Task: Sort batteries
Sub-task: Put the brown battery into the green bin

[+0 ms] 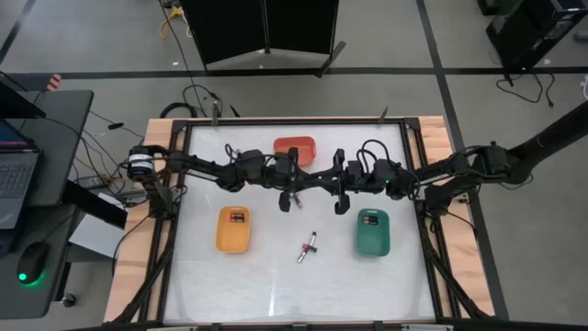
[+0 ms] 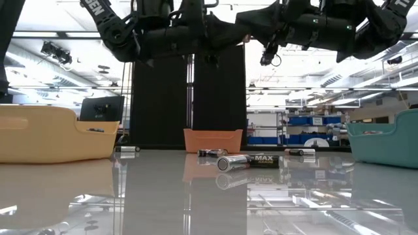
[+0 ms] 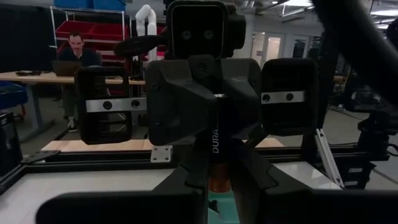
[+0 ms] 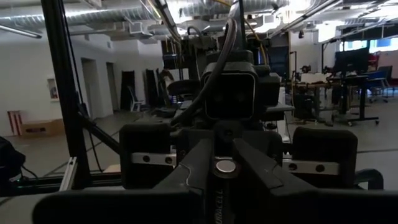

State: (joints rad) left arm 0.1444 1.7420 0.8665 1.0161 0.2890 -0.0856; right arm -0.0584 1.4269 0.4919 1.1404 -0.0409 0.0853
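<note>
Currently both arms raised mid-surface, wrists facing each other. Left gripper (image 3: 217, 180) clenched on Duracell battery (image 3: 215, 149), held upright between jaws. Right gripper (image 4: 225, 180) likewise grasping same battery (image 4: 225, 167), terminal end up. Likely being handed from left to right. Several loose batteries (image 1: 308, 246) lie on white surface (image 1: 276, 285) between yellow tray (image 1: 233, 230) and green tray (image 1: 373, 232); orange tray (image 1: 294, 147) at far side.
</note>
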